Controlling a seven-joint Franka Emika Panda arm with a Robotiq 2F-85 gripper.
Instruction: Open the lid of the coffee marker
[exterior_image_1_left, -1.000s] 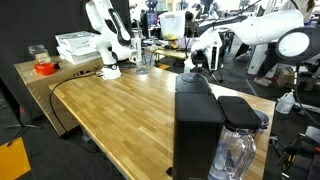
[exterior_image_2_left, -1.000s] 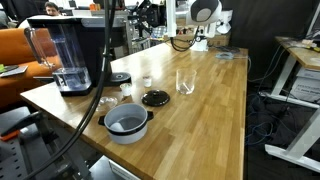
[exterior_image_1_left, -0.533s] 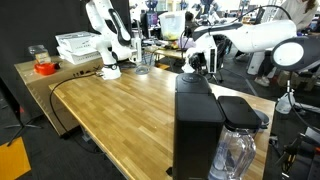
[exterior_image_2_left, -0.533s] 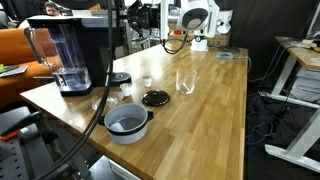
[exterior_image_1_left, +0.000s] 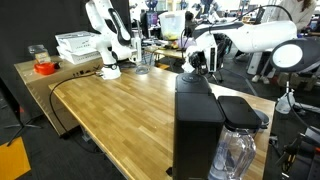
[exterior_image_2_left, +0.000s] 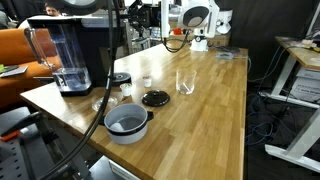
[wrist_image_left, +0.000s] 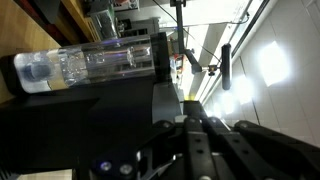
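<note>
Pot (exterior_image_2_left: 127, 122): one, grey, at the near bench corner.
Disc (exterior_image_2_left: 155, 97): one, black, flat, behind the pot.
Glass (exterior_image_2_left: 185, 81): one, clear, upright.
Coffee marker (exterior_image_1_left: 198, 130): one, tall, black, at the bench edge, clear tank (exterior_image_1_left: 235, 150) at its side.
Lid (exterior_image_1_left: 193, 87): one, flat on top of the coffee marker.
Claw (exterior_image_1_left: 197, 63): one, clenched, empty, beside the coffee marker.
Bench (exterior_image_1_left: 110, 110): one, pale wood planks.
Room: busy workshop; one more white arm (exterior_image_1_left: 105, 40) far behind.
</note>
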